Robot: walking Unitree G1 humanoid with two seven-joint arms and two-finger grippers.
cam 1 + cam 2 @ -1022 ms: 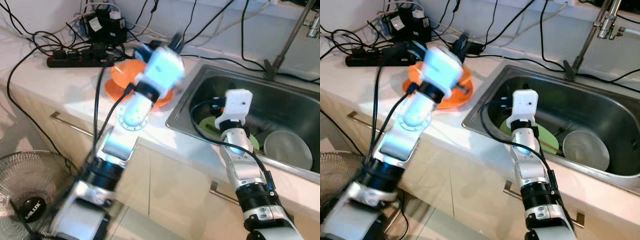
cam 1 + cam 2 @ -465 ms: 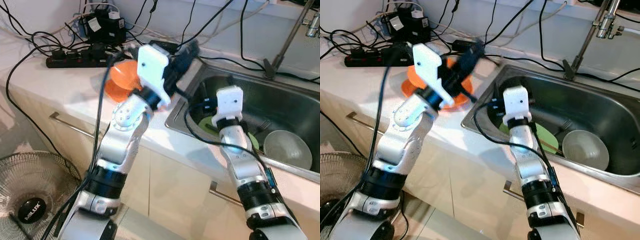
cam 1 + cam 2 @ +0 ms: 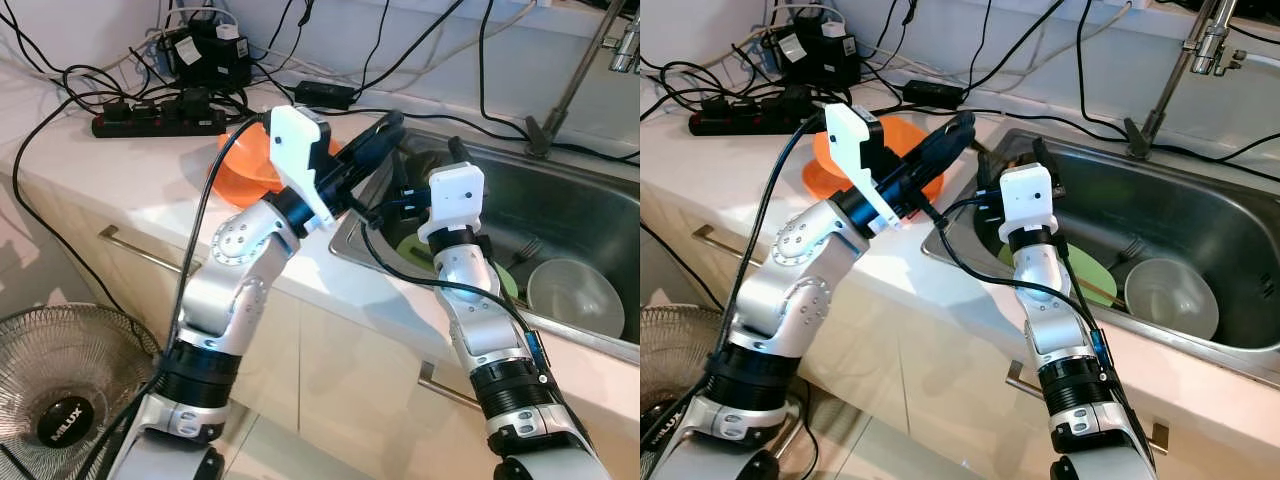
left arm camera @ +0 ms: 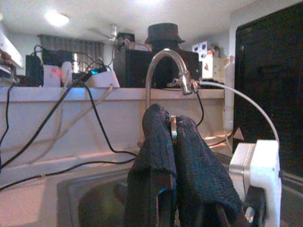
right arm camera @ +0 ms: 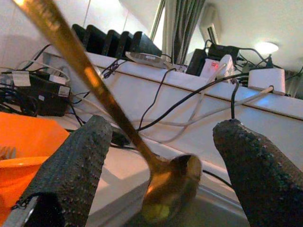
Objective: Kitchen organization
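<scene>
Spoon (image 5: 118, 127) pinched in clenched left end effector (image 4: 173, 137) over sink (image 3: 1200, 215) rim, probably between released right end effector (image 5: 161, 156) fingers.

Black power strip (image 3: 160, 112) lying along the back of the counter, cables trailing from it in a tangle. Black adapter box (image 3: 212, 55) sitting behind it against the wall. More black cables (image 3: 470, 120) running across the counter toward the faucet (image 3: 580, 80), which is rising at the sink's back edge. Floor fan (image 3: 70, 385) standing low beside the cabinet front. Cabinet handle (image 3: 140, 252) showing under the countertop edge.
</scene>
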